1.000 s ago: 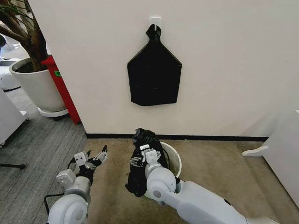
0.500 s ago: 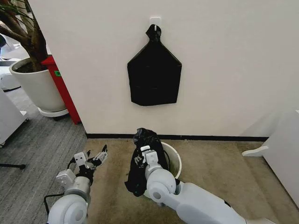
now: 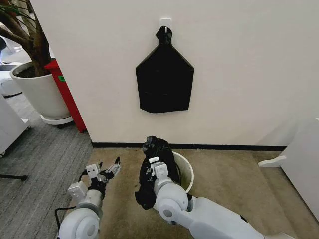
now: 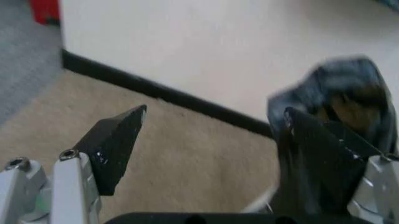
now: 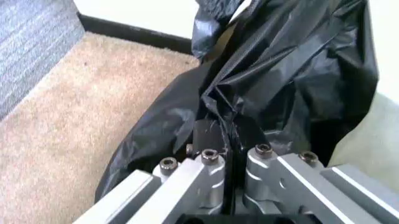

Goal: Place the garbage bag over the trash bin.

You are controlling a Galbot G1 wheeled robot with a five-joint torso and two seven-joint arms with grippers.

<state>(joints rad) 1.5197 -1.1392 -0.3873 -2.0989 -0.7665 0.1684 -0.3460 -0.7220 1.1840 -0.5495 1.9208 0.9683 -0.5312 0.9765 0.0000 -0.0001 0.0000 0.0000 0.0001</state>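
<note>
The right gripper [image 3: 149, 168] holds the garbage bag [image 3: 154, 149] above the trash bin [image 3: 185, 172].

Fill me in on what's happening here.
The robot is fitting a garbage bag onto a trash bin that stands on the carpet by the wall. The right gripper has its jaws shut on a bunched fold of the bag, holding it up at the bin's left rim. The bag is crumpled and not yet spread over the rim. The left gripper, jaws open and empty, hovers over the carpet to the left of the bag.

Even, bright indoor light; soft shadows. Left wrist view blurred, perhaps motion; head view sharp.
</note>
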